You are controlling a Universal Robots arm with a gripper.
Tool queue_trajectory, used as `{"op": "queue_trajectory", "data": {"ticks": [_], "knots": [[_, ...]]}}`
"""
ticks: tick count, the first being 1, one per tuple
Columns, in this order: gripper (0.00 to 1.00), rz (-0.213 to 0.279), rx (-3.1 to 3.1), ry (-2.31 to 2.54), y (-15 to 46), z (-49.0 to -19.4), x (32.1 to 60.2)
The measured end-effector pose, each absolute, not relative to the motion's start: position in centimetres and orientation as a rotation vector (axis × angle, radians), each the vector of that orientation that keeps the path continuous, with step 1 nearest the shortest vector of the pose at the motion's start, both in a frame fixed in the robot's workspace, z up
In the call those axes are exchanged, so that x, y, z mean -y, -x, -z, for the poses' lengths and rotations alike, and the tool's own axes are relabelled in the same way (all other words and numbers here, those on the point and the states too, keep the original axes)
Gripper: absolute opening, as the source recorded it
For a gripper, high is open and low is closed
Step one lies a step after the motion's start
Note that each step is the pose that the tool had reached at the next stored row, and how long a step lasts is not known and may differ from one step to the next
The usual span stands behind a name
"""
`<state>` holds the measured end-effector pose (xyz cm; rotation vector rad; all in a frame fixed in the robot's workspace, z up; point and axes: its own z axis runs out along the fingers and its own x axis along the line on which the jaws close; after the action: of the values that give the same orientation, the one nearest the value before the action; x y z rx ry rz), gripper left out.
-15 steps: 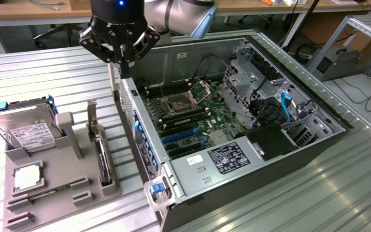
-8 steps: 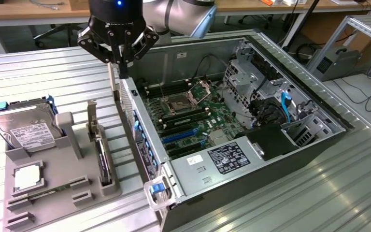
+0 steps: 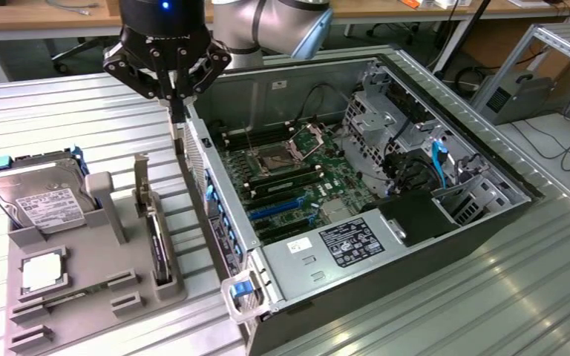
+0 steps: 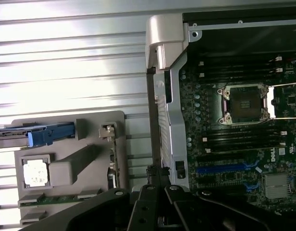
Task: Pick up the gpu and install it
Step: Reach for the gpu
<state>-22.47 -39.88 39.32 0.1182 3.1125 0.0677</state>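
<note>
The gpu (image 3: 158,241) stands on its edge in a slot of the grey holder (image 3: 87,300), its silver bracket end pointing up. In the wrist view the gpu (image 4: 113,166) shows as a thin card beside the holder's block. My gripper (image 3: 176,111) hangs above the table between the holder and the open computer case (image 3: 493,167), higher than the card and just beyond its bracket end. The fingers (image 4: 157,175) are shut with nothing between them. Blue expansion slots (image 3: 280,209) lie bare on the motherboard inside the case.
On the holder a silver hard drive (image 3: 38,196) with a white label leans upright, and a small square CPU chip (image 3: 42,271) lies flat. The case's rear wall (image 4: 160,120) rises close beside my gripper. Ribbed metal tabletop (image 3: 77,111) surrounds everything.
</note>
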Motion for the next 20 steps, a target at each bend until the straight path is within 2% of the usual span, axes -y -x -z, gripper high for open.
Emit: {"op": "queue_trajectory", "data": {"ticks": [20], "knots": [[0.11,-0.068,-3.112,-0.118,27.1,-39.3,39.8]]}}
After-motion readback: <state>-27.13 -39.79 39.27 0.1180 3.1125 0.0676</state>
